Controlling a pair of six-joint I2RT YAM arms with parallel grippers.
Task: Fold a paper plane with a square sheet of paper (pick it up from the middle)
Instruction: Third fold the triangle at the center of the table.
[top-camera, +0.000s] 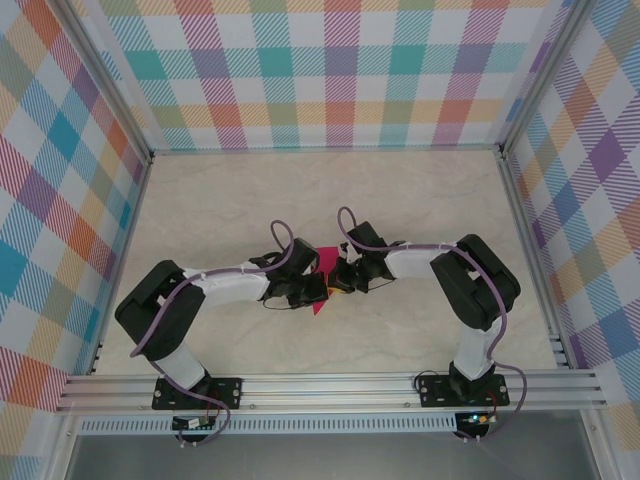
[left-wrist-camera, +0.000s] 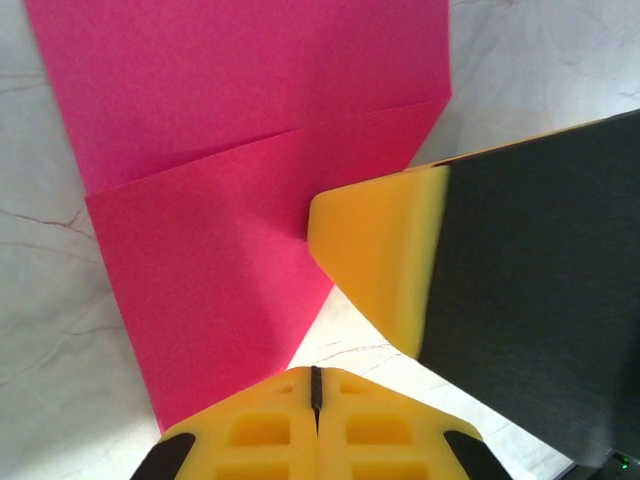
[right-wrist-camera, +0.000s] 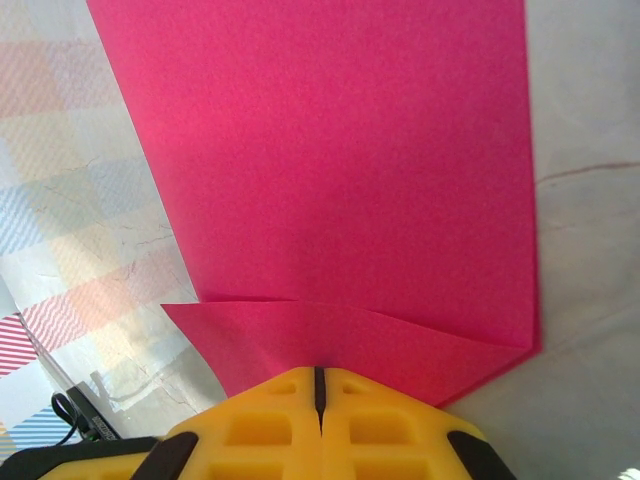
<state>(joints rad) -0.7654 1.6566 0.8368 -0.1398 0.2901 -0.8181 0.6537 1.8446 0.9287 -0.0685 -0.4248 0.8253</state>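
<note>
At the middle of the pale marbled table (top-camera: 220, 210), between the arms, the thin magenta-pink square sheet of paper (left-wrist-camera: 230, 150) lies flat, one flap creased over. It looks light, limp and slippery, so it is best pinched at an edge. The left gripper (left-wrist-camera: 316, 385) is closed and holds nothing visible, just beside the sheet's corner. The right gripper (right-wrist-camera: 320, 385), also closed, touches the folded flap.

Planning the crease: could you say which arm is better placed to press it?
Probably right: right fingers sit shut on the folded flap of the pink paper; left fingers at its corner.
</note>
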